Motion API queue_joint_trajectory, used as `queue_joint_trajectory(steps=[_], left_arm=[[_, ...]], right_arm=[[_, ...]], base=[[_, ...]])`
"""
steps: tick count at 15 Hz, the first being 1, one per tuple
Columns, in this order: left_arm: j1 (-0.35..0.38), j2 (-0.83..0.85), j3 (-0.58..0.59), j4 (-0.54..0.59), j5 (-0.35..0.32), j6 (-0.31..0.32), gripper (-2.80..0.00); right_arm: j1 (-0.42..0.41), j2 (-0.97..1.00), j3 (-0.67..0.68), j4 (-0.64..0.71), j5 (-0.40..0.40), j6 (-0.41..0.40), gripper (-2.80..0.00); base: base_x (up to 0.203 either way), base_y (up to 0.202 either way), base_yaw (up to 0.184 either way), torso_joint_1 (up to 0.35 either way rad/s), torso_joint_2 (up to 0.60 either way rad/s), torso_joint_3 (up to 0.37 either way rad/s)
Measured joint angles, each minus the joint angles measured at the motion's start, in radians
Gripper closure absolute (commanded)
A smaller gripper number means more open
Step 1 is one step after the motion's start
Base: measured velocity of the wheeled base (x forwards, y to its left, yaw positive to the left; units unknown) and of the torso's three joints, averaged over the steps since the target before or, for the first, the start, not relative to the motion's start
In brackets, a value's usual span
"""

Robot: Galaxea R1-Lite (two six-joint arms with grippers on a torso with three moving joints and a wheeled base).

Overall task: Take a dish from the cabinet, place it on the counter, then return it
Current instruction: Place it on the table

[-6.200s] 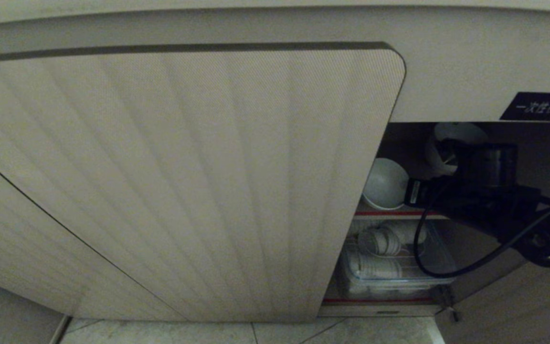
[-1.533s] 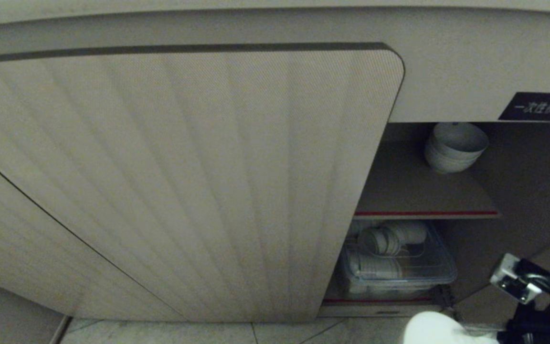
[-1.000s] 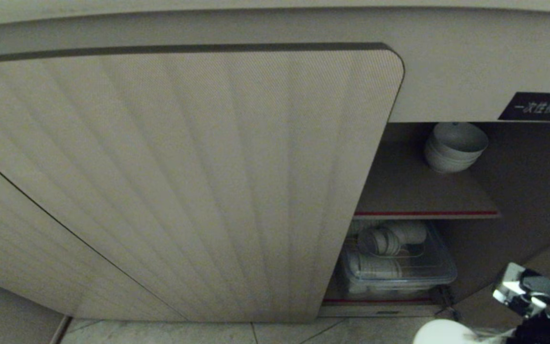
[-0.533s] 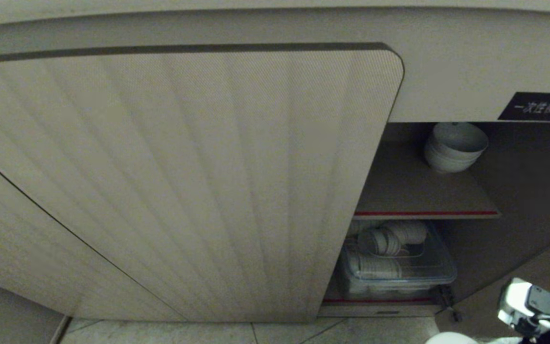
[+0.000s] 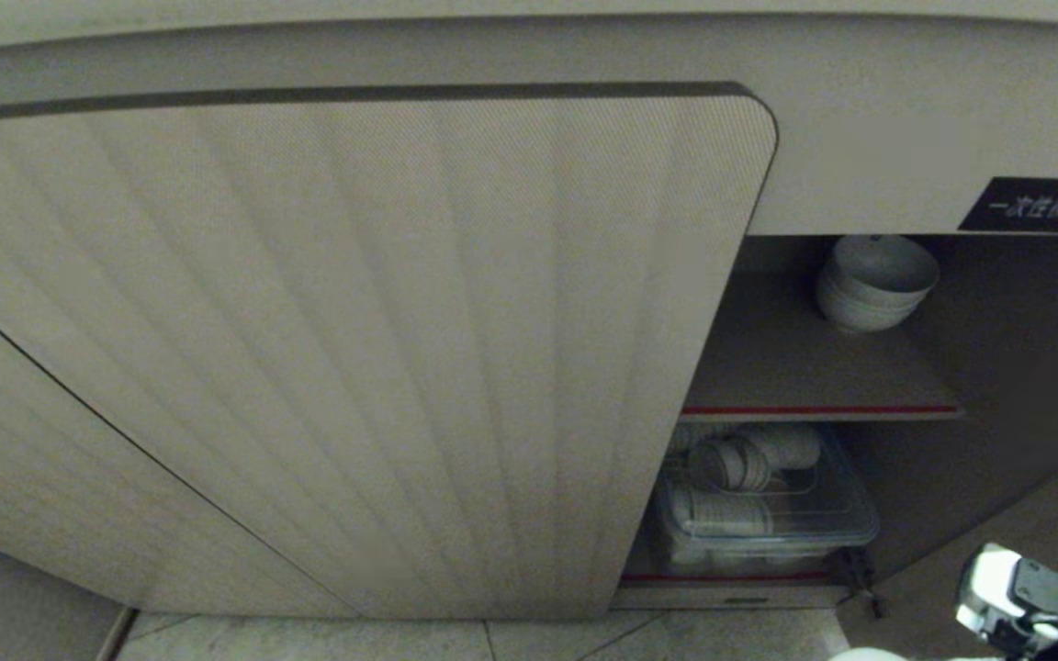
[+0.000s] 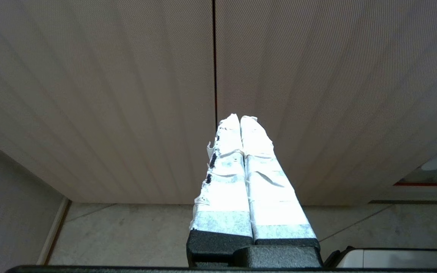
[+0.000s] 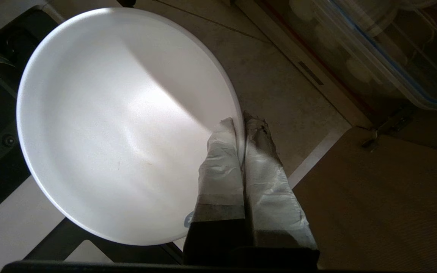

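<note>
Fingers (image 7: 237, 131) of our right gripper (image 7: 243, 125) pinch the rim of the small round white ceramic bowl (image 7: 120, 125), now drawn clear of the ribbed beige cabinet (image 5: 354, 349); lifting to the worktop comes next. Left gripper (image 6: 240, 119) stays shut, idle.

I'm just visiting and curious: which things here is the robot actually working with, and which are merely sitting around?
In use:
- white bowl, pinched at its rim by the right gripper
- cabinet, door open

Just there:
- stacked bowls on the shelf
- clear tub of crockery
- left gripper, parked
</note>
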Motion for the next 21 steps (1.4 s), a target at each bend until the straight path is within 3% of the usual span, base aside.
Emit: queue_joint_trajectory(steps=[21], left_arm=[[0.000,0.000,0.000,0.000,-0.001,0.000,0.00]], right_arm=[[0.001,-0.007,0.039,-0.023,0.006,0.021,0.00]], base=[[0.000,0.000,0.000,0.000,0.00,0.000]])
